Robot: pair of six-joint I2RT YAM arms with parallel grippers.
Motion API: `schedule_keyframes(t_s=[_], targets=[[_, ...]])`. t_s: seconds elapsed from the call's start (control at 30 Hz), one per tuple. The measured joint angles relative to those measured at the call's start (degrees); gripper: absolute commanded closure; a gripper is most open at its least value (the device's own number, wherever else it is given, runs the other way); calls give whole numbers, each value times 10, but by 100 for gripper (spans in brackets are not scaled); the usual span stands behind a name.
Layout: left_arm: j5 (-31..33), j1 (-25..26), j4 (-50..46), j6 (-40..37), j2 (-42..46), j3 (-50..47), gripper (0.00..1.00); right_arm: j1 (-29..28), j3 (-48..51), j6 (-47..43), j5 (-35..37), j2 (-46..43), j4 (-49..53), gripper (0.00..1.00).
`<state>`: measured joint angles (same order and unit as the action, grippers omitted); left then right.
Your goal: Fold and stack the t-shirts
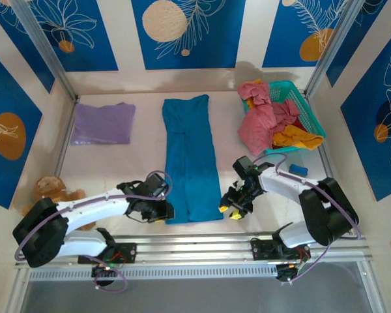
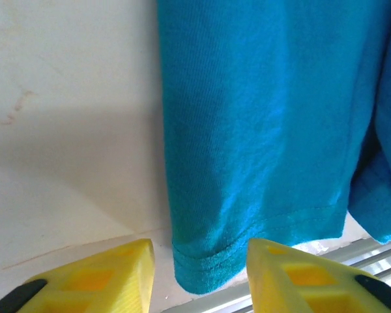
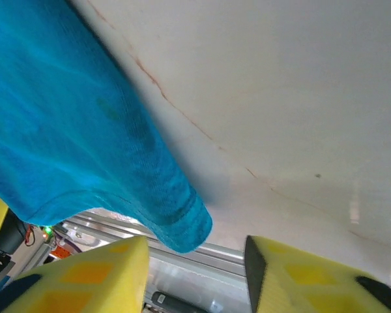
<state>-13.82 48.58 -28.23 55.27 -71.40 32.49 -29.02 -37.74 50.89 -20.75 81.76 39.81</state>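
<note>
A teal-blue t-shirt (image 1: 190,156) lies folded into a long strip down the middle of the table. Its near hem (image 2: 247,215) sits between my left gripper's yellow fingers (image 2: 91,280). My left gripper (image 1: 161,212) is open at the strip's near left corner. My right gripper (image 1: 233,207) is open at the near right corner (image 3: 182,225), just beside the cloth. A pale lavender t-shirt (image 1: 103,122) lies folded at the back left. Rose-pink (image 1: 260,120) and orange (image 1: 296,137) shirts spill from the basket.
The turquoise mesh basket (image 1: 306,107) stands at the back right. A small brown teddy bear (image 1: 52,190) sits at the left edge by the left arm. A small blue object (image 1: 298,169) lies near the right arm. A metal rail (image 1: 202,244) runs along the near edge.
</note>
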Motion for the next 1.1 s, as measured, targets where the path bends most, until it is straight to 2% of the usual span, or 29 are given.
schedule_keyframes(t_s=[0.2,0.43,0.53,0.7,0.9,1.1], targets=[[-7,2,18,5,-16,-3,72,-2,0,-4,-18,31,-22,66],[-12,5,33,18,-23,-3,87,-11,-2,-13,-33,61,-34,85],[-24,5,49,26,-23,-3,99,-11,-6,-14,-37,63,-36,94],[-31,5,53,28,-23,4,100,-11,-32,-13,-31,57,-16,100],[-34,-9,60,28,-34,46,100,11,-99,-17,-18,29,10,100],[-41,-79,65,19,-63,118,100,52,-204,-31,-5,64,19,100]])
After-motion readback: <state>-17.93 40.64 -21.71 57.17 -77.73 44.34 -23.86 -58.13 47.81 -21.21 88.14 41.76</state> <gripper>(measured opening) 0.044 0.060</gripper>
